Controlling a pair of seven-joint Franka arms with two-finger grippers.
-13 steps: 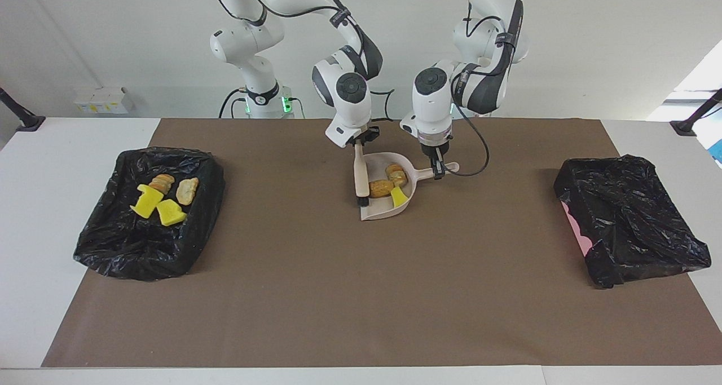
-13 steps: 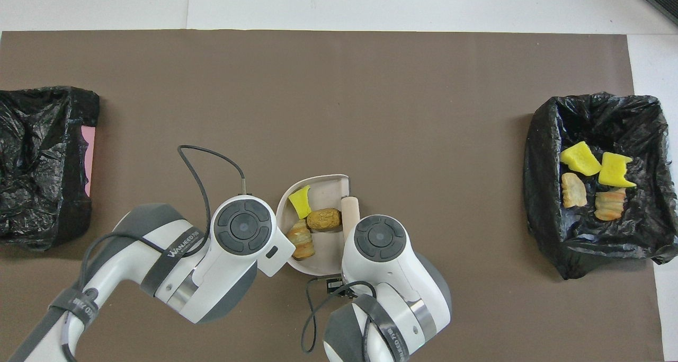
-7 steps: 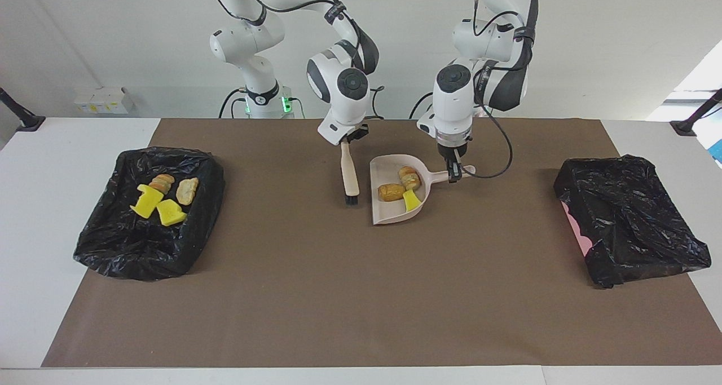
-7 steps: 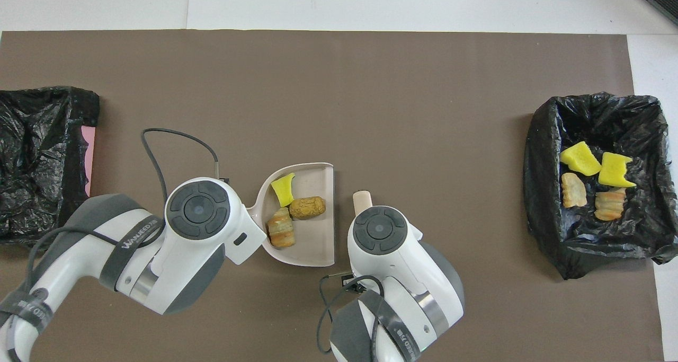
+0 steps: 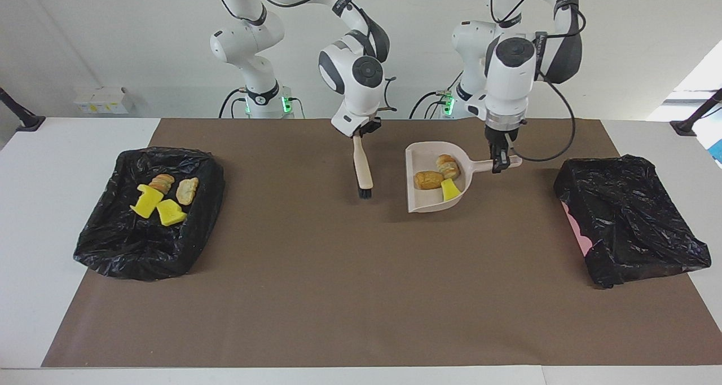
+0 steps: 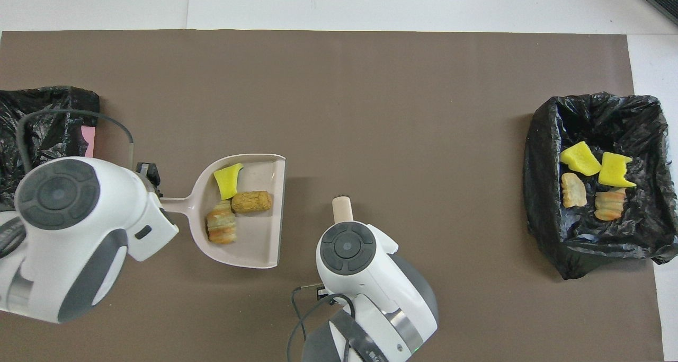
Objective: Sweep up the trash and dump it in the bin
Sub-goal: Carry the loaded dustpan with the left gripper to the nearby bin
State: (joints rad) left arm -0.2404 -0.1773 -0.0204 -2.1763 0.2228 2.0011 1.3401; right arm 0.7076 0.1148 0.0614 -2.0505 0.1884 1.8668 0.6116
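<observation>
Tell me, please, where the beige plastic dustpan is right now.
The beige plastic dustpan is held by its handle in the left claw, above the brown mat between the brush and the empty black-lined bin.

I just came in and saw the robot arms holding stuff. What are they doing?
They are cleaning up. The left gripper holds a dustpan by its handle, lifted over the brown mat. Three bits of trash sit in the pan: one yellow and two brown. The right gripper holds a brush pointing down, beside the pan. Four more pieces lie in the black-lined bin at the right arm's end. The other bin, at the left arm's end, shows no trash.
</observation>
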